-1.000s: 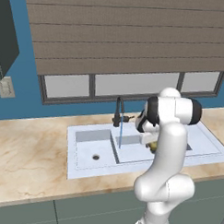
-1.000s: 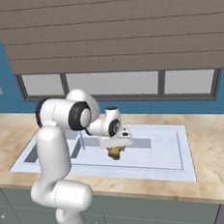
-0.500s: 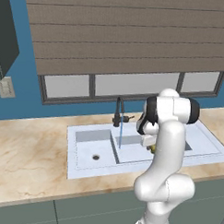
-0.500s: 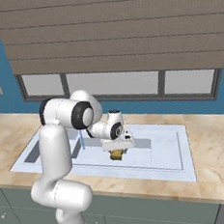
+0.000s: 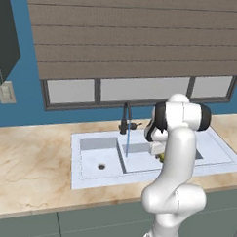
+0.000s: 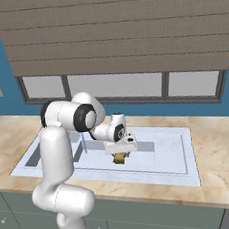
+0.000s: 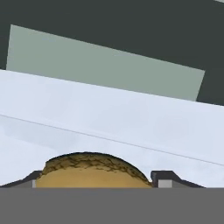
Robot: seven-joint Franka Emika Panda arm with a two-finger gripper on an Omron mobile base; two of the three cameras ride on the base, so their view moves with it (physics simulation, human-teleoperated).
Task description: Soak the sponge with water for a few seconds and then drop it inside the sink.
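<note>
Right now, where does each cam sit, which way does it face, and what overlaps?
Left base view: behind-left of the arm, facing forward and down at the sink; white arm rises lower right.
Right base view: behind-right, same aim; arm lower left, gripper holding the sponge over the wider basin.
Hand view: on the hand, looking along the gripper; sponge between the fingertips.
Shared: both base views show the sink and water.

A kitchen: a double-basin sink with a dark faucet set in a marble-patterned counter, grey cabinets below, a blind-covered window behind.
</note>
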